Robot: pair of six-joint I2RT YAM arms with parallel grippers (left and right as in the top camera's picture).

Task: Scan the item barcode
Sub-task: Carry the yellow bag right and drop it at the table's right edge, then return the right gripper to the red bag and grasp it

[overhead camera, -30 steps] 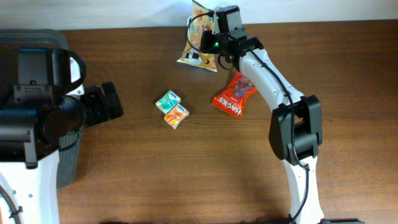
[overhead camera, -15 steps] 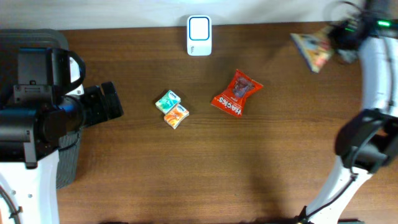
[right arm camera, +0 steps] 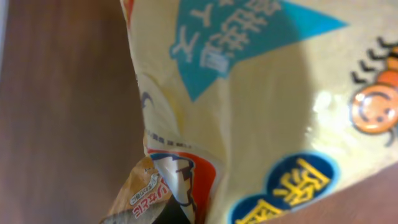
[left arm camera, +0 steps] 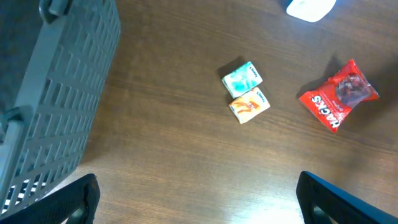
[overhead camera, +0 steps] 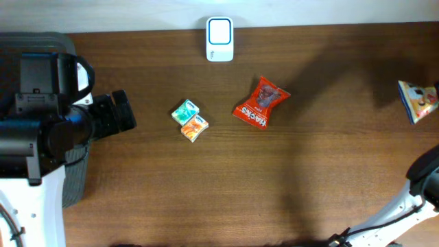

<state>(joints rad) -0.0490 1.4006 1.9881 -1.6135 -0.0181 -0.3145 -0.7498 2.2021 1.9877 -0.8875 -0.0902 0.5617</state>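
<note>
A yellow snack bag hangs at the far right edge of the overhead view and fills the right wrist view. My right gripper is shut on it, its fingers hidden behind the crumpled bag. The white scanner stands at the back middle of the table. My left gripper is open over the left side, its fingertips wide apart with only bare wood between them.
A red snack bag lies right of centre. A teal packet and an orange packet lie side by side left of centre. A grey slatted basket stands at the far left. The right arm's base rises at the lower right.
The right arm has swung the yellow bag from in front of the scanner across to the far right edge. The scanner now shows uncovered. The left arm has not moved.
</note>
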